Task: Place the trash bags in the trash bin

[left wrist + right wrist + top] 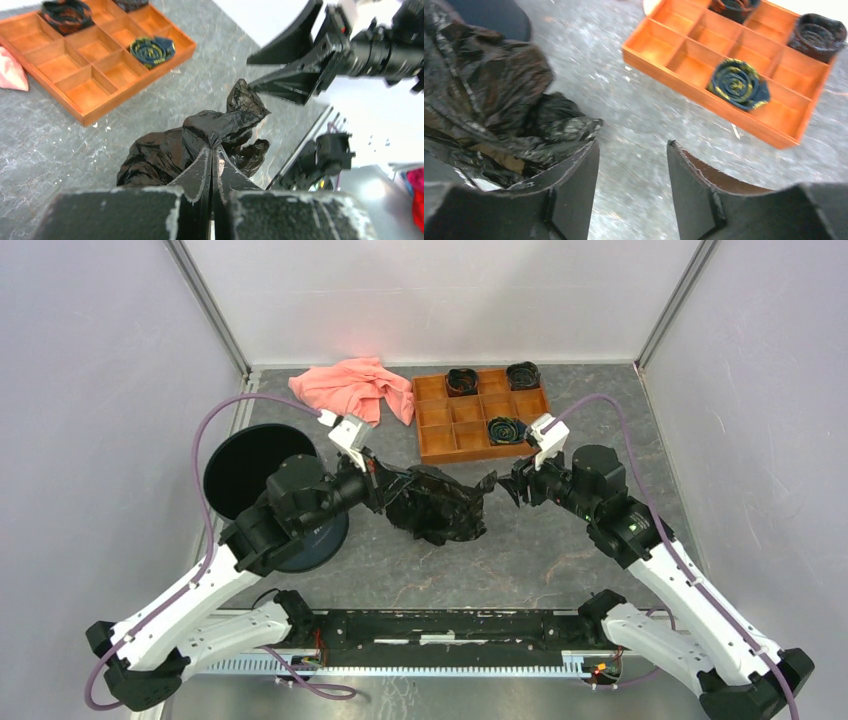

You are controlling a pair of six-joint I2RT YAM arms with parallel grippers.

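A crumpled glossy black trash bag (440, 505) hangs above the table's middle. My left gripper (385, 488) is shut on its left side; in the left wrist view the fingertips (214, 145) pinch a fold of the bag (160, 152). My right gripper (505, 485) is open and empty at the bag's right tip; in the right wrist view (631, 142) its left finger (574, 170) lies against the bag's edge (484, 100). The round dark trash bin (250, 470) stands at the left, partly hidden by my left arm.
An orange compartment tray (480, 415) stands at the back centre and holds three dark rolled bundles, one at its near edge (506, 429). A salmon-pink cloth (350, 388) lies left of the tray. Grey walls enclose the table.
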